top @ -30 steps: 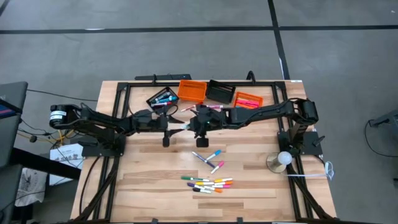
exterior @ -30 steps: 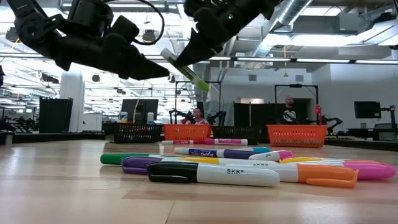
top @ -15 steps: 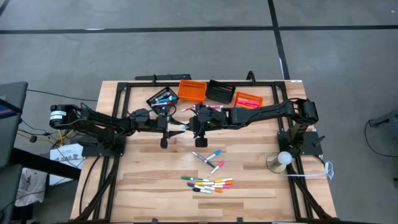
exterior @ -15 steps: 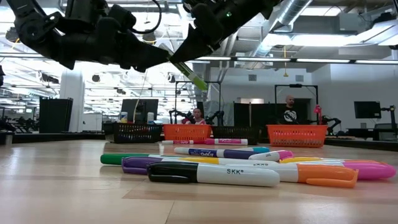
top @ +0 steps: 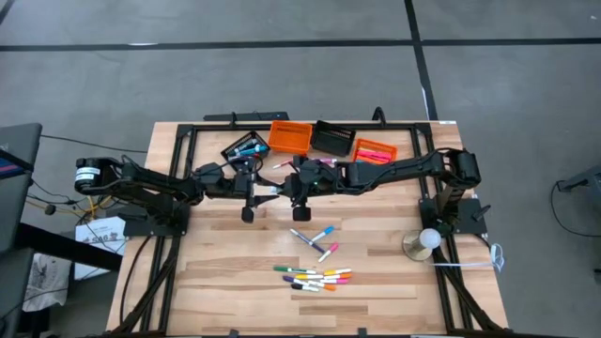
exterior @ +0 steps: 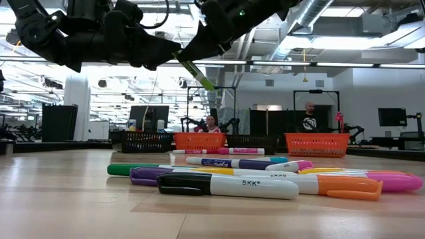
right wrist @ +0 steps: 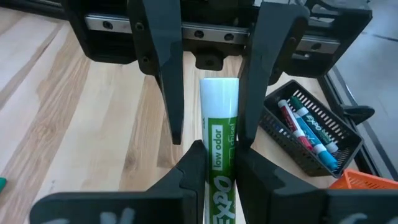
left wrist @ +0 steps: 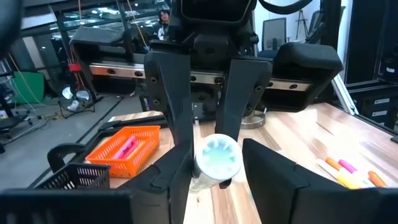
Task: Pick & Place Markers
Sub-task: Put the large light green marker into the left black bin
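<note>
Green marker passed between two pincers above the surface

The right pincer (right wrist: 214, 165) grips the green marker (right wrist: 219, 149); the left pincer (left wrist: 214, 168) stands open around its free end, other markers (top: 315, 277) lying below.

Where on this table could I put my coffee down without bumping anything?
The widest bare wood is at the near left corner of the table, left of the loose markers. There is also room near right, between those markers and the lamp. The far edge is crowded: four bins in a row, with both hands meeting just in front over a green marker.
</note>
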Motion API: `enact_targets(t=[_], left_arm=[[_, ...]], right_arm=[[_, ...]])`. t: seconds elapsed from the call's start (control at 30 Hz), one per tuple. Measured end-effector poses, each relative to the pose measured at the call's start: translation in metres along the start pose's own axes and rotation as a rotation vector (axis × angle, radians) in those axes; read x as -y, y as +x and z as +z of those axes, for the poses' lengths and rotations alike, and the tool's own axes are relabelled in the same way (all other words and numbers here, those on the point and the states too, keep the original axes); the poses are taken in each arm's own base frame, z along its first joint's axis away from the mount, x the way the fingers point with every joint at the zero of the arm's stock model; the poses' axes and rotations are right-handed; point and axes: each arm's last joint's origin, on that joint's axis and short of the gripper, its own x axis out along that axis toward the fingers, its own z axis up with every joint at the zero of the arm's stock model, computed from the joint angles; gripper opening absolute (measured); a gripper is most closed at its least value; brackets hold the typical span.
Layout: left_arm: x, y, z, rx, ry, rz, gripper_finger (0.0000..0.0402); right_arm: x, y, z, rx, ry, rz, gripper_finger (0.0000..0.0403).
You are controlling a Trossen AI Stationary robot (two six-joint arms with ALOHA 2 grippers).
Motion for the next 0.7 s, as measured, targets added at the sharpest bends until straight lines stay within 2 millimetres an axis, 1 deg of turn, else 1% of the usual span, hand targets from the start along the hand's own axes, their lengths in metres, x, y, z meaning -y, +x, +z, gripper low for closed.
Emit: enact_targets(t=[0.17, 0.23, 0.3, 0.47, 0.7], left_arm=[[-0.0002, 0.0, 0.0009, 0.01, -0.002, 0.002, 0.0144], [-0.0003, 0.0, 0.0011, 0.011, -0.001, 0.004, 0.0138], [-0.0003, -0.0001, 0.0012, 0.012, -0.001, 0.005, 0.0124], [-0.0012, -0.0002, 0.0011, 0.012, 0.0, 0.01, 0.0074], [-0.0011, -0.0001, 0.001, 0.011, -0.001, 0.007, 0.0077]], right_arm=[[0.0003, 0.0, 0.0012, 0.012, 0.001, -0.003, 0.0054], [0.0003, 0.0, 0.0013, 0.014, 0.0, -0.002, 0.0058], [0.0003, 0.0, 0.0014, 0.015, 0.0, -0.001, 0.0065], [0.0003, 0.0, 0.0015, 0.016, 0.001, 0.0, 0.0086], [-0.0001, 0.0, 0.0012, 0.013, -0.004, 0.002, 0.0094]])
